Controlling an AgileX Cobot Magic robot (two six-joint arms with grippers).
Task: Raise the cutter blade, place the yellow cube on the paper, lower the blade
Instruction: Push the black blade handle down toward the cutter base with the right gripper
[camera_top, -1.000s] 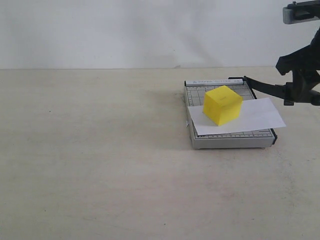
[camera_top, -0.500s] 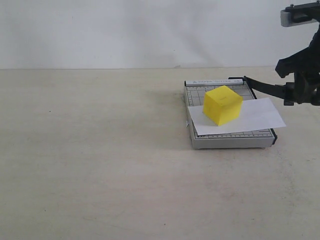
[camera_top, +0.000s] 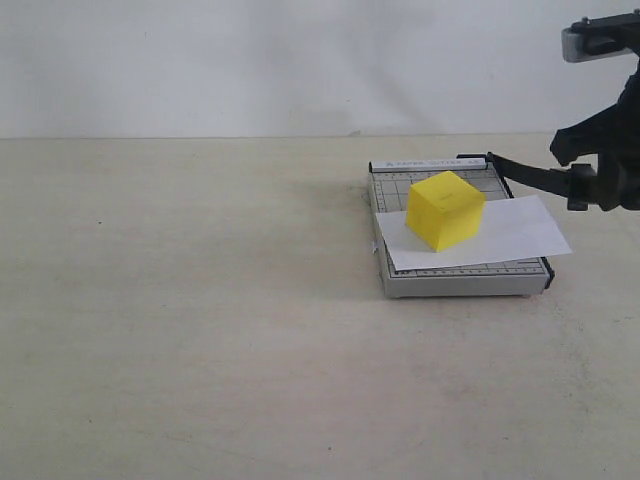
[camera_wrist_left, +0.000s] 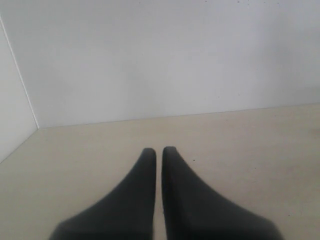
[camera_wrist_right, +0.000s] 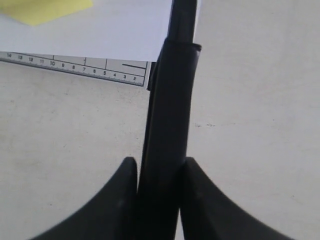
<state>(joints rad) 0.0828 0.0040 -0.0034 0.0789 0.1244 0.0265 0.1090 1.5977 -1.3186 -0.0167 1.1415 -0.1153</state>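
Note:
The yellow cube (camera_top: 445, 209) rests on the white paper (camera_top: 510, 232), which lies across the small grey trimmer (camera_top: 455, 280) and overhangs its right side. The black cutter blade (camera_top: 530, 175) slants up from its hinge at the trimmer's back right corner. My right gripper (camera_top: 588, 186) is shut on the blade's thick handle (camera_wrist_right: 167, 135), whose sides my two fingers press. The paper (camera_wrist_right: 120, 30) and a corner of the cube (camera_wrist_right: 42, 10) show beyond the handle. My left gripper (camera_wrist_left: 158, 151) is shut on nothing, above bare table and out of the exterior view.
The trimmer stands on a pale tabletop (camera_top: 200, 300) at the right, with a white wall behind. Its ruler edge (camera_wrist_right: 75, 67) runs beside the paper in the right wrist view. A wall corner (camera_wrist_left: 20, 85) shows in the left wrist view.
My right gripper, holding the blade handle, has shifted very slightly down. The cube, paper and trimmer have stayed put.

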